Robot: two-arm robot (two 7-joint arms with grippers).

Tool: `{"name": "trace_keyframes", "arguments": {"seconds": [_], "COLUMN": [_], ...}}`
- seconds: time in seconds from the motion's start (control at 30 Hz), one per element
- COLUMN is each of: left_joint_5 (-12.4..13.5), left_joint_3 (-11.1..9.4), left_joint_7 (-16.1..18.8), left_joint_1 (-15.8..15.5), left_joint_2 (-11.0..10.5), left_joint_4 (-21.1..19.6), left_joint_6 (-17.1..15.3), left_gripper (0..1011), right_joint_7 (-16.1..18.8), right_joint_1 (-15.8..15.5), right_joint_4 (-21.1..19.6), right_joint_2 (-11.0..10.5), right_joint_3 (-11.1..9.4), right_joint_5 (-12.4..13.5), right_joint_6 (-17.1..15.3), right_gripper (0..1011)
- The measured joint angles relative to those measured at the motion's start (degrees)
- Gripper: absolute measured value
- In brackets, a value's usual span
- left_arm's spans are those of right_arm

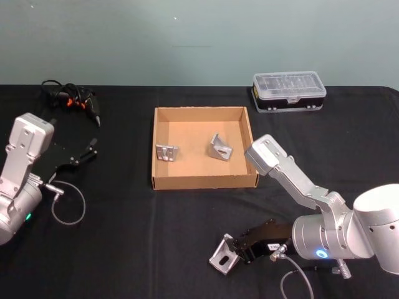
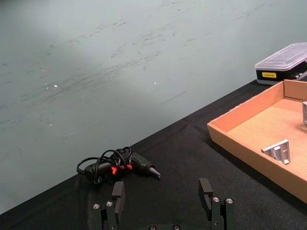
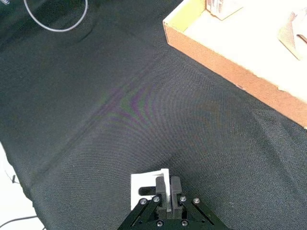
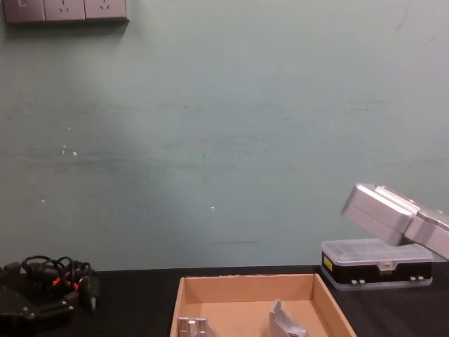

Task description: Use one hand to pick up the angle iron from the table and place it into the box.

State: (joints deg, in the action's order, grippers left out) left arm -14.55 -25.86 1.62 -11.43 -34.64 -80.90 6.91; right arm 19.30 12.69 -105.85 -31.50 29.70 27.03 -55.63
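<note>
Jaws pinched onto one flange of the angle iron (image 1: 223,258) by the right gripper (image 1: 232,249), low on the table (image 1: 124,249) near the front edge; left gripper (image 2: 163,203) held parted and empty at the left side.

The iron is judged stiff, light for its size and slick on its flat metal faces, so a grip across one thin flange close to the bend is thought best, since it may swing or slip if held near an edge. Two more irons (image 1: 166,152) (image 1: 220,148) are seen inside the box (image 1: 206,182), which is set beyond the held piece. The near box wall must be cleared. A clear-lidded case (image 1: 289,91) and a corded tool (image 1: 78,103) are kept well apart from the path.
</note>
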Motion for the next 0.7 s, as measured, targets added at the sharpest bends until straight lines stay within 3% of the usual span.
{"name": "trace_keyframes", "arguments": {"seconds": [0.33,0.53,0.7], "left_joint_5": [0.0,0.0,0.0], "left_joint_3": [0.0,0.0,0.0], "left_joint_7": [0.0,0.0,0.0], "left_joint_1": [0.0,0.0,0.0], "left_joint_2": [0.0,0.0,0.0], "left_joint_4": [0.0,0.0,0.0], "left_joint_6": [0.0,0.0,0.0], "left_gripper": [1011,1011,1011], "right_joint_7": [0.7,1.0,0.8], "right_joint_1": [0.5,2.4,5.3], "right_joint_4": [-1.2,-1.5,0.8], "right_joint_2": [0.3,1.5,3.3], "right_joint_3": [-1.0,-2.1,-2.5], "right_joint_5": [-0.7,-1.0,-1.8], "right_joint_6": [2.0,4.5,7.6], "right_gripper": [66,66,66]}}
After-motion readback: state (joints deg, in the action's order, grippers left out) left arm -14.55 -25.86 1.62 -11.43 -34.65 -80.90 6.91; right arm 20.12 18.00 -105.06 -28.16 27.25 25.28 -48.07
